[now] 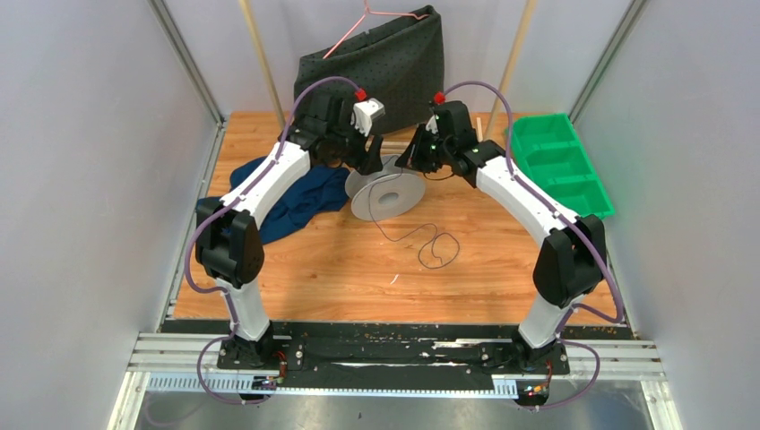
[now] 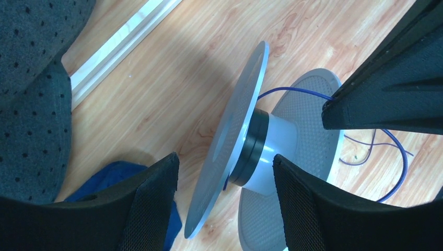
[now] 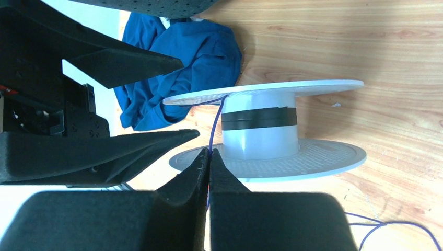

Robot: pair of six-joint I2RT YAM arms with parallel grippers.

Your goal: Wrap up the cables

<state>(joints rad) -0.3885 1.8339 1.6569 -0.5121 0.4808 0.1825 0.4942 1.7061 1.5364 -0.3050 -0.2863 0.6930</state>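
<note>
Wooden tabletop, boxed in by pale walls, carries the whole job. At its far middle the right gripper (image 3: pixel 209 157) has its fingers pressed together on the cable (image 3: pixel 215 123), pinching the thin strand just beside the spool (image 3: pixel 261 141). From the pinch the strand runs straight up to the hub under the far flange. The left gripper (image 2: pixel 225 157) is spread, its fingers straddling one flange of the tilted spool; whether they actually bear on it I cannot tell.

Progress looks early. The strand reaches the hub, but no clear turns of it show there. A flat black band (image 3: pixel 258 118) circles the hub, and it may be tape rather than winding. Most of the cable lies unwound: in the top view it trails from the spool toward the near side and ends in loose loops on the bare wood, well apart from both grippers. Nearly all the winding seems left to do.

To the right sits a green bin (image 1: pixel 565 166) with several compartments; only their green floors show. Left of the spool lies a crumpled blue cloth (image 1: pixel 296 193), and at the far edge hangs dark dotted fabric (image 1: pixel 376 63).
</note>
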